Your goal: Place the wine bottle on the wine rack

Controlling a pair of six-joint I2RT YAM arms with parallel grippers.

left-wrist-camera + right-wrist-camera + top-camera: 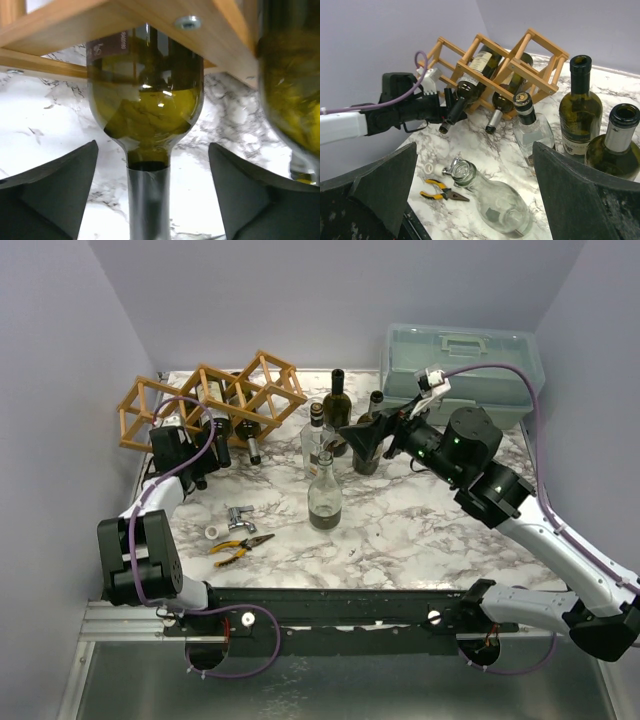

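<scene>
Overhead view first: the wine rack [215,400] stands at the far left of the marble table [400,530]. The wine bottle [221,435] lies in one of its lower cells, with its neck pointing out toward the near edge. The left gripper [207,443] sits right at that neck. It is far nearer than the right gripper [365,435], which hovers over a cluster of standing bottles [337,405] mid-table. Whether the left jaws touch the glass cannot be told from up here.

Left wrist view: the neck runs straight up the middle between the two dark fingers [50,185], with marble visible on either side, so the jaws stand apart and grip nothing. The bottle's long axis lines up with the gripper's own, and so I judge that a straight pull-back along it would clear the neck. Wooden slats cover the bottle's body beyond the shoulder. A second racked bottle [290,90] is cut off at the right.

Right wrist view: these jaws are spread wide and empty above a clear glass flask [495,200] and pliers [442,192]. The bottle's base end is hidden behind the lattice.
</scene>
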